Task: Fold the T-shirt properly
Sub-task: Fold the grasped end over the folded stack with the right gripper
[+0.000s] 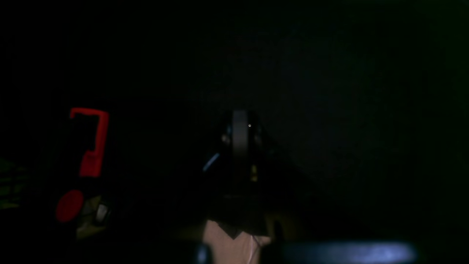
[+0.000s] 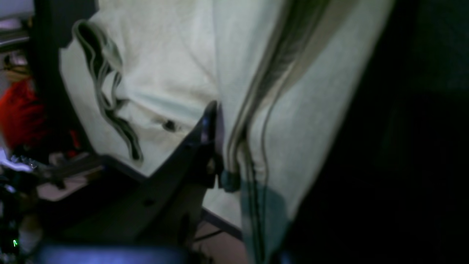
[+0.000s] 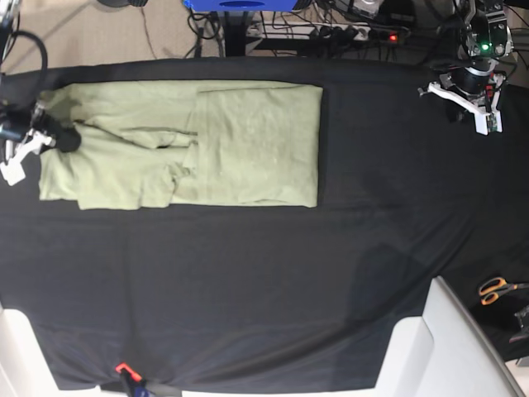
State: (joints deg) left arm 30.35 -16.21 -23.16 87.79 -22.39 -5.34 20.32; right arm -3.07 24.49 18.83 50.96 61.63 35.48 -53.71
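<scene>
t-shirt [image 3: 248, 141]: laid flat on the black-covered counter [image 3: 264, 273], toward the far edge and left of centre in the base view; one side already folded over into a neat panel, the other side left looser and rumpled.
long axis: run left to right across the base view.
right hand [image 3: 51, 131]: set at the shirt's left end in the base view; jaws pressed together on a bunched fold of the pale cloth, as shown in the right wrist view.
left hand [image 3: 473, 101]: parked well apart from the shirt, near the far corner; pressed together, nothing held.
nearer arm: the right one, already touching the cloth.
key relation: the rest of the shirt is stretched away from the right hand along the long axis, so a fold would be judged to carry that end over toward the neat panel.
</scene>
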